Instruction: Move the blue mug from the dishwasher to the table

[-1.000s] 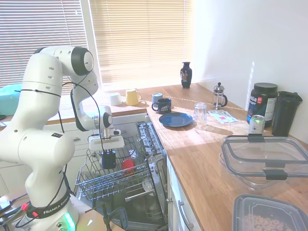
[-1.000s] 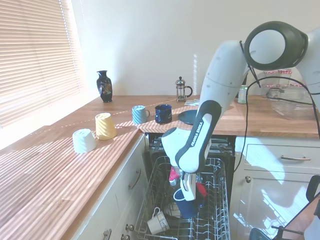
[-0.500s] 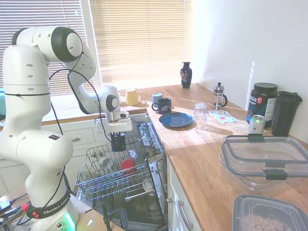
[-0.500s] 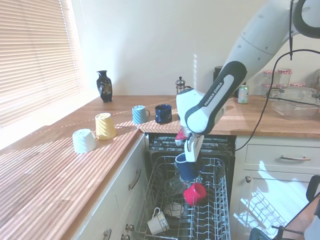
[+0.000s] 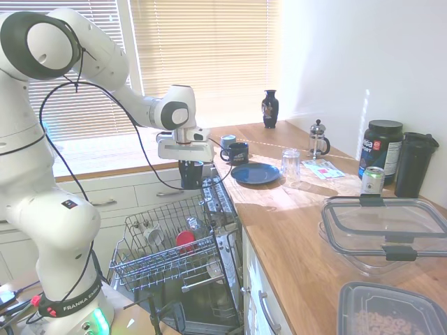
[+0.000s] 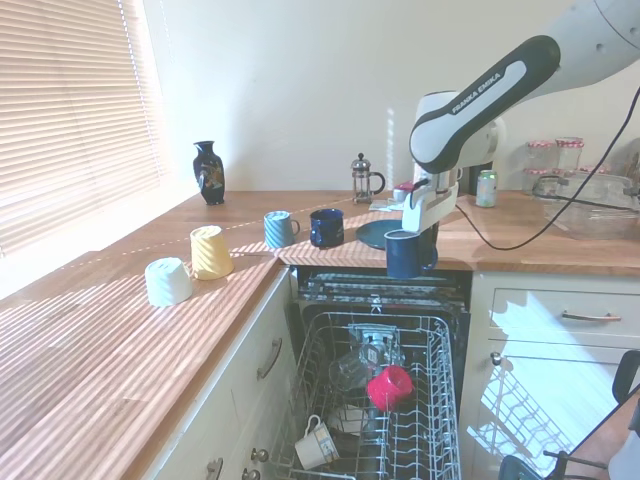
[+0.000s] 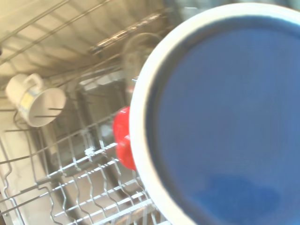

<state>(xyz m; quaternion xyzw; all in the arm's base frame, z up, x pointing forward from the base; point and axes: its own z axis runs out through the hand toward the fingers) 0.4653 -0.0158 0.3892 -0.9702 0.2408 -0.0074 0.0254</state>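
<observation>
The gripper point(image 6: 418, 224) holds the blue mug point(image 6: 408, 254) above the dishwasher point(image 6: 380, 400).

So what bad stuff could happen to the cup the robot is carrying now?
The blue mug hangs in the gripper high over the open dishwasher. If it slips, it could fall onto the red cup and glass in the rack. Setting it down, it might also bump the blue plate or dark printed mug on the table.

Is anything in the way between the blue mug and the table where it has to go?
Nothing visible blocks it. The claw holds the blue mug in the air above the dishwasher, level with the table. The blue plate leaves bare wood around it.
</observation>
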